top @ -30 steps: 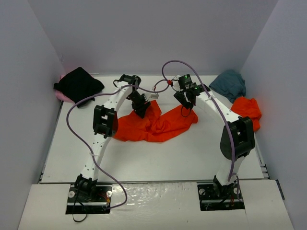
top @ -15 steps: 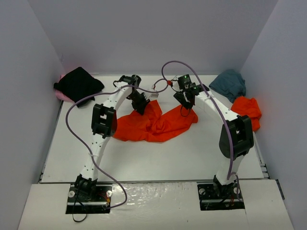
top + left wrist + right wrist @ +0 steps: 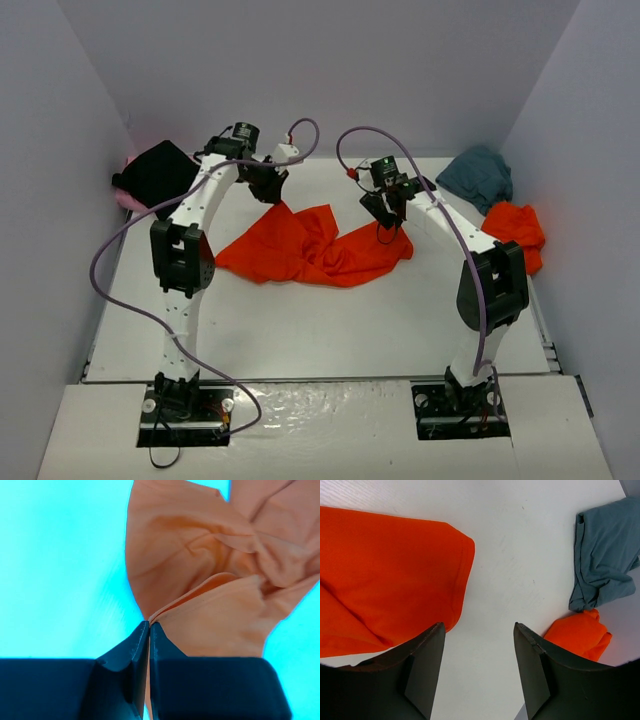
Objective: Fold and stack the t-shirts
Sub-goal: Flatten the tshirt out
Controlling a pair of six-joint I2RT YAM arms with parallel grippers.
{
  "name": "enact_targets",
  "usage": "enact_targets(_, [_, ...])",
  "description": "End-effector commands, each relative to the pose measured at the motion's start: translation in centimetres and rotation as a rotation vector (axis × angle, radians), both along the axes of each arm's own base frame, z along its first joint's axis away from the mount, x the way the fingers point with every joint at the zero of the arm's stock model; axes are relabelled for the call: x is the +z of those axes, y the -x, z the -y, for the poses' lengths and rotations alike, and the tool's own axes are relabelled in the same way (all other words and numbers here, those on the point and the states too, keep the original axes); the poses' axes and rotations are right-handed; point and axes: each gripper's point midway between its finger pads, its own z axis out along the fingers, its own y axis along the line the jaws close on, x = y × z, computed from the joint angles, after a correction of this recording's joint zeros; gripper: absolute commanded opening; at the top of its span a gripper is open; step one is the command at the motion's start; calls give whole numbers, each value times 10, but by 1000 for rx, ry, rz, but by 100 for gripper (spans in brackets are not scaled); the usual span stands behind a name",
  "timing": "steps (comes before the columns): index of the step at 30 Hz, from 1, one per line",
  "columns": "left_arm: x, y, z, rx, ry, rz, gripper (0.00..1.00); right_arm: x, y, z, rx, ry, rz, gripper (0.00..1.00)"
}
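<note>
Top external view, from the left: a crumpled black cloth t-shirt (image 3: 160,172) lies in the far-left corner of the white table (image 3: 330,320), with a sliver of pink cloth t-shirt (image 3: 125,198) showing under it; neither has moved.

Beside them, the left gripper (image 3: 270,188) has changed most. A second ago it stood half-open, low over the middle of the bright orange-red cloth t-shirt (image 3: 310,250). Now it is clenched on a pinch of that shirt's far edge, and the arm has risen and swung back and to the left. The cloth peaks up to the fingertips, and its left edge has been dragged further left across the table. The left wrist view confirms it: the black fingers (image 3: 135,650) are pressed together with a fold of fabric (image 3: 200,580) running into the seam.

The right gripper (image 3: 384,215) has stayed put, jaws spread and holding nothing, hovering just over the shirt's right end.

A teal-grey cloth t-shirt (image 3: 478,175) and a second orange-red cloth t-shirt (image 3: 515,230) sit bunched at the far right, untouched.

I judge that spreading has only begun: one corner is secured, the shirt is still wrinkled in the centre, and nothing is folded or stacked.
</note>
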Motion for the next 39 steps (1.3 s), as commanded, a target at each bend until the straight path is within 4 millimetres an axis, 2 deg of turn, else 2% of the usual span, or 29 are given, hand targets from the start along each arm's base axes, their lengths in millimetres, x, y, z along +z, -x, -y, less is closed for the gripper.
enact_targets(1, [70,19,7,0,85,114,0,34,-13,-9,2,-64,94,54])
enact_targets(3, [74,33,7,-8,90,99,0,30,-15,-14,12,-79,84,54])
enact_targets(6, [66,48,1,-11,65,73,0,27,-13,-29,44,-149,52,55])
enact_targets(8, [66,55,-4,-5,54,84,0,24,-3,-49,121,-234,-17,70])
enact_targets(10, [76,56,-10,21,44,134,0,24,8,-67,189,-317,-79,84])
enact_targets(11, [78,56,-11,25,42,144,0,25,14,-80,237,-370,-106,85])
enact_targets(13, [87,52,-14,50,37,173,0,29,18,-96,287,-445,-133,84])
enact_targets(14, [92,51,-16,64,37,181,0,37,15,-103,309,-478,-125,76])
enact_targets(15, [97,48,-17,76,40,191,0,34,14,-109,325,-498,-144,73])
enact_targets(17, [108,43,-18,101,51,216,0,34,12,-116,327,-518,-167,75])
enact_targets(20, [134,35,-22,150,74,284,0,23,11,-128,335,-543,-215,75])
enact_targets(25, [185,29,-33,236,99,414,0,-1,21,-141,361,-516,-272,74])
enact_targets(27, [201,27,-41,275,91,448,0,-7,23,-148,371,-507,-285,70])
enact_targets(29, [226,22,-52,334,89,512,0,-5,23,-157,378,-493,-275,69])
enact_targets(32, [248,22,-64,374,104,552,0,-5,29,-175,411,-483,-281,67])
enact_targets(36, [265,22,-73,409,106,587,0,-5,39,-202,474,-450,-280,66])
enact_targets(39, [276,24,-76,430,119,605,0,-5,39,-217,501,-439,-283,67])
